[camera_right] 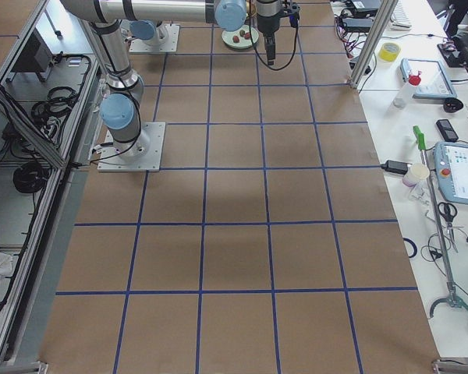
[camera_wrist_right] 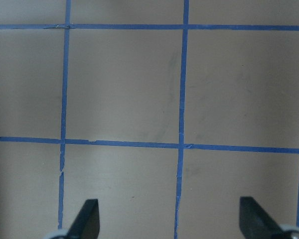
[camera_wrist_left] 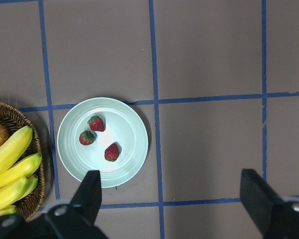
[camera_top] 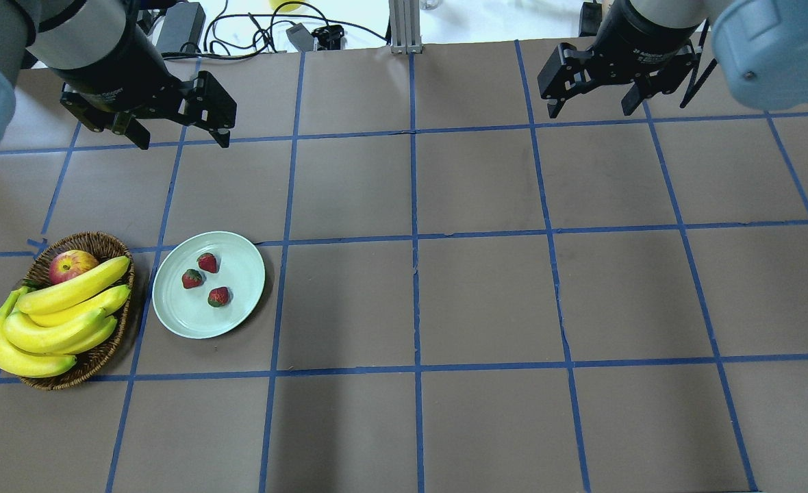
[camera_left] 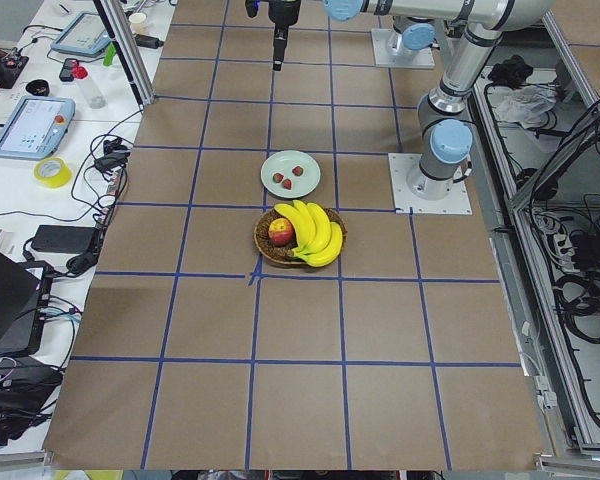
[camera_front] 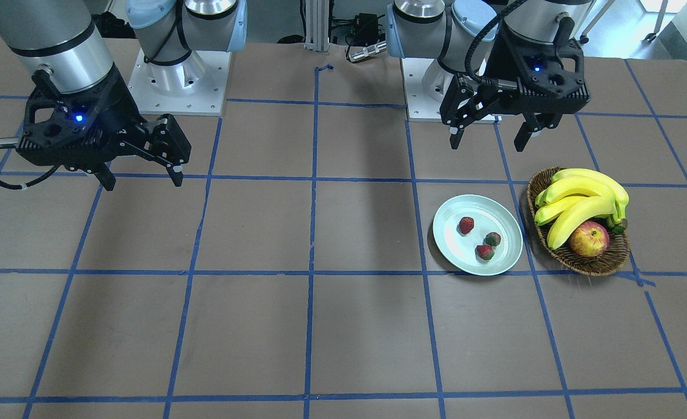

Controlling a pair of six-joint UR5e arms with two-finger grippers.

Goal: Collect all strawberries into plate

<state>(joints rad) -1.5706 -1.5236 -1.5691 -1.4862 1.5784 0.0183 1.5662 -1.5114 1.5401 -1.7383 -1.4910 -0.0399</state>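
Observation:
Three strawberries (camera_top: pixel 207 262) (camera_top: pixel 192 279) (camera_top: pixel 218 296) lie on the pale blue-green plate (camera_top: pixel 178 315), also seen from the front as strawberries (camera_front: pixel 466 225) on the plate (camera_front: pixel 509 256). My left gripper (camera_top: pixel 181 140) hangs open and empty high above the table, near the plate; its wrist view looks down on the plate (camera_wrist_left: pixel 70 149) and strawberries (camera_wrist_left: pixel 96 123). Far off on the other side, my right gripper (camera_top: pixel 592 109) is open and empty over bare table.
A brown wicker basket (camera_top: pixel 106 243) with a bunch of bananas (camera_top: pixel 55 318) and a red-yellow apple (camera_top: pixel 70 266) stands right beside the plate. Blue tape lines grid the brown table. Cables and gear lie beyond the far edge.

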